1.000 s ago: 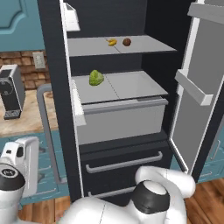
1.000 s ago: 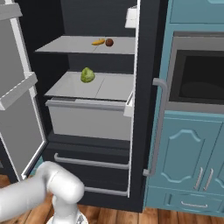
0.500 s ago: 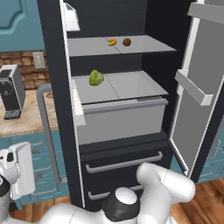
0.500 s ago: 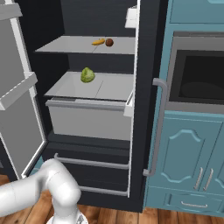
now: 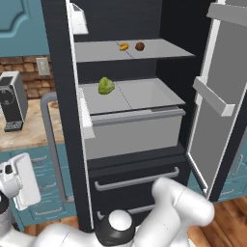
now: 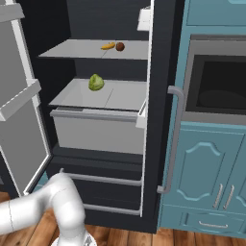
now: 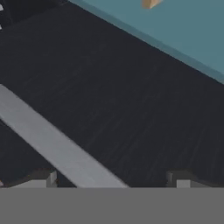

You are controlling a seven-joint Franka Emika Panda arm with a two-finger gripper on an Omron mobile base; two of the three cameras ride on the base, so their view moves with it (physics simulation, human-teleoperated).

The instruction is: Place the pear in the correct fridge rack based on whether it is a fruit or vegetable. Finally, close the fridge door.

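Note:
The pear, small and brown, rests on the upper fridge rack right beside a yellow banana. The fridge door stands wide open. My gripper is open with nothing between its fingertips; it faces a dark fridge front crossed by a grey handle bar. In the left base view the white hand hangs low at the left, far below the pear.
A green leafy vegetable lies on the lower grey slab above the drawer. A grey appliance stands on the left counter. A built-in oven and teal cabinets lie right of the fridge.
The arm's elbow has swung leftward and low in front of the fridge drawers. The hand stays low at the left. Pear, banana and door have not moved.

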